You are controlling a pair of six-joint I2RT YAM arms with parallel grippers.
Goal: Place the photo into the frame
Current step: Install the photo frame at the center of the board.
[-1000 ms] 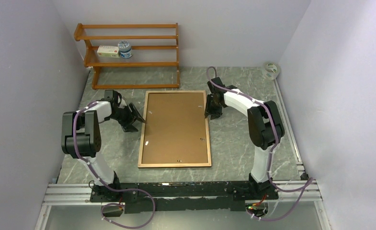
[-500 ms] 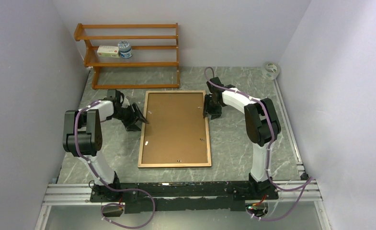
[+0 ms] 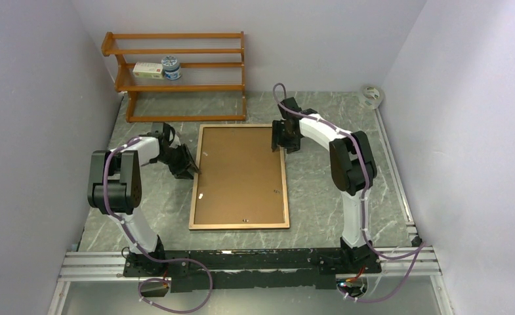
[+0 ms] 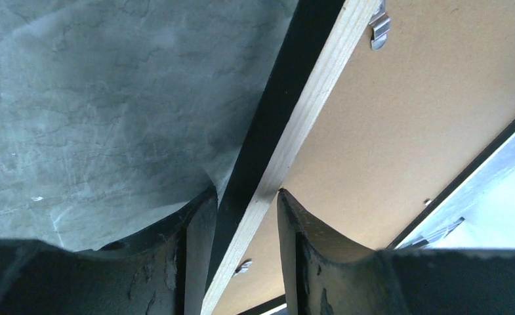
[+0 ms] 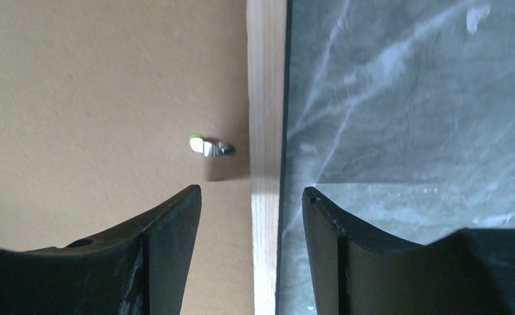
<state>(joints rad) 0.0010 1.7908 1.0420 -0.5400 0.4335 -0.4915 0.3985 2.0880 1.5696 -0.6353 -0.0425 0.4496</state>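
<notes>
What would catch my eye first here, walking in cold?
A large picture frame lies back-up in the middle of the marbled table. The left arm and right arm flank it, jaws straddling its long edges. An orange-brown shelf rack stands at the far left.

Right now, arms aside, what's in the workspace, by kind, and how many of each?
Picture frame: 1
Shelf rack: 1
Box on the rack: 1
Round tin on the rack: 1
Tape roll, far right corner: 1
Total: 5
</notes>
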